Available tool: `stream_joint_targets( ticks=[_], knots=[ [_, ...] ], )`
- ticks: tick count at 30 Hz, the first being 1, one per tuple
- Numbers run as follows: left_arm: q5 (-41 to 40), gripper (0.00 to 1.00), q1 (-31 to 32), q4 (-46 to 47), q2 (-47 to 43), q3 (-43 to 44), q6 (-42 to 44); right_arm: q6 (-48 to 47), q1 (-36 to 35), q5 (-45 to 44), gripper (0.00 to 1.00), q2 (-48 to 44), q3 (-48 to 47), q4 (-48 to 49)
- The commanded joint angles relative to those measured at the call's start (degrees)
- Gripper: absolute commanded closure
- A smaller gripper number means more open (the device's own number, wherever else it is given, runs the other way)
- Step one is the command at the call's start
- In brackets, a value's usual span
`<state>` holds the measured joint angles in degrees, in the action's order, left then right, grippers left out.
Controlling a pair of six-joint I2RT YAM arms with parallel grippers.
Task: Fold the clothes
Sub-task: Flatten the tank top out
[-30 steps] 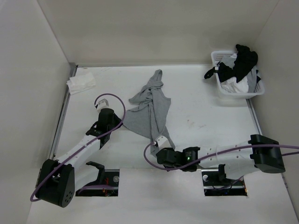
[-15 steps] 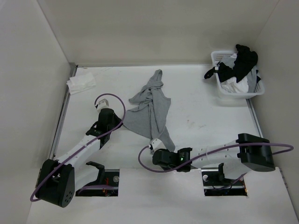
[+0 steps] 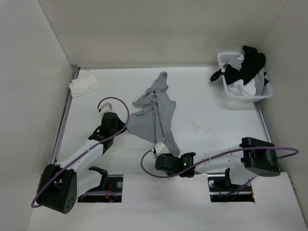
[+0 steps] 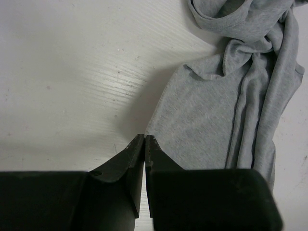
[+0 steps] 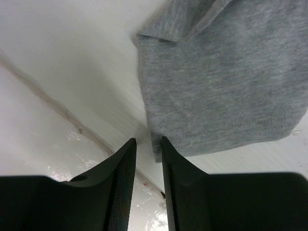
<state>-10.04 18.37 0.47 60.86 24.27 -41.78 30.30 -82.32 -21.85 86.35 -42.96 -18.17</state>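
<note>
Grey T-shirt point(image 3: 155, 115) lies bunched, sleeves hidden; left tool point(image 4: 145, 136) closed on its edge, right tool point(image 5: 148, 141) parted at its hem.

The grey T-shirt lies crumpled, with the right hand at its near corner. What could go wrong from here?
The right hand is open with only the hem corner of the T-shirt at its tips; a shallow pinch may slip off.
The T-shirt is bunched and twisted; pulling one corner could drag the whole bundle.
The left hand is shut on the edge, apparently holding it, so only that grip anchors the cloth.
</note>
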Motion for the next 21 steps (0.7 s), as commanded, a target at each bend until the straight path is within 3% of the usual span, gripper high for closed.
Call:
stream_joint_targets(
  ticks=[1, 11, 21],
  knots=[
    [0.9, 0.96, -0.49, 2.08, -1.1, -0.45, -0.41, 1.07, -0.42, -0.56, 0.68, 2.25, -0.81, 0.33],
    [1.08, 0.96, -0.66, 1.99, -2.06, -0.54, -0.5, 2.56, -0.42, -2.24, 0.7, -0.3, 0.86, 0.24],
    [1.08, 0.96, -0.66, 1.64, -3.38, -0.1, -0.58, 5.46, 0.1, -2.15, 0.95, -0.56, 2.44, 1.12]
  ],
)
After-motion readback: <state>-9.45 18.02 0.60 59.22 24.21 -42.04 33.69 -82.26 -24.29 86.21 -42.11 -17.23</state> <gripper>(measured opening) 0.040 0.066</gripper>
